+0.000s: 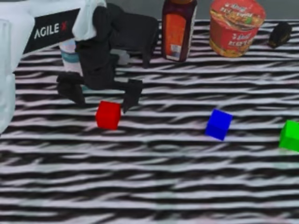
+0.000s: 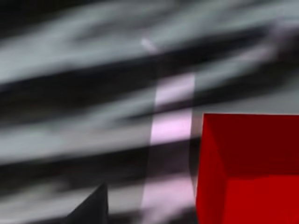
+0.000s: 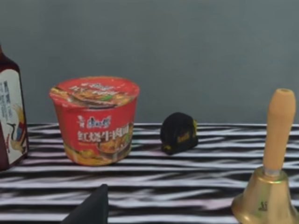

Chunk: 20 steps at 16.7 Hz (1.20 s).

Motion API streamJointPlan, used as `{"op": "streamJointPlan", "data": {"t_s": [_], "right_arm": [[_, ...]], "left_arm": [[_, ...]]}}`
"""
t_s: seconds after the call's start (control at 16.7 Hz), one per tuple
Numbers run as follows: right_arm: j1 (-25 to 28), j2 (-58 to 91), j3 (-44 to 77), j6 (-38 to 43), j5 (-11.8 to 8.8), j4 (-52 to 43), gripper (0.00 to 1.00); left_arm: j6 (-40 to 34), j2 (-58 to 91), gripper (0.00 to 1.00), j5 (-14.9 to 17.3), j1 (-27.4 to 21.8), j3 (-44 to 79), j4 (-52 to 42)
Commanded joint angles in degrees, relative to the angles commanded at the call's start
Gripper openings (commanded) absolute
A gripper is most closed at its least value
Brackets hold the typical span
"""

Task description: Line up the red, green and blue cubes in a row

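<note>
One red cube (image 1: 108,115) lies just below the left gripper's (image 1: 103,100) spread jaws

rendered simulation tabletop: zebra-striped table (image 1: 154,186), plain grey backdrop (image 3: 187,46).

sauce bottle (image 1: 178,30), noodle cup (image 1: 236,26) crowd rear

A black-and-white striped table (image 1: 154,177) is seen carrying everything. Mid-table, the red cube (image 1: 108,115) is set at left, the blue cube (image 1: 218,124) right of centre, the green cube (image 1: 290,135) at the right edge. Along the far side, a sauce bottle (image 1: 178,30), a noodle cup (image 1: 237,26) and a small black object (image 1: 280,34) are lined up; a brass bell (image 3: 268,186) is seen too.
</note>
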Motion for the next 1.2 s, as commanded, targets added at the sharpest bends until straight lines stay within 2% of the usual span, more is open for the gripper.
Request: {"op": "streamJointPlan", "data": {"t_s": [0.24, 0.48, 1.2], "right_arm": [[0.0, 0.0, 0.0, 0.0, 0.0, 0.0, 1.0], [0.0, 0.0, 0.0, 0.0, 0.0, 0.0, 1.0], [0.0, 0.0, 0.0, 0.0, 0.0, 0.0, 1.0]], "left_arm": [[0.0, 2.6, 1.0, 0.0, -0.1, -5.0, 7.5], [0.0, 2.8, 1.0, 0.0, -0.1, -5.4, 7.9], [0.0, 2.8, 0.1, 0.0, -0.1, -5.4, 7.9]]}}
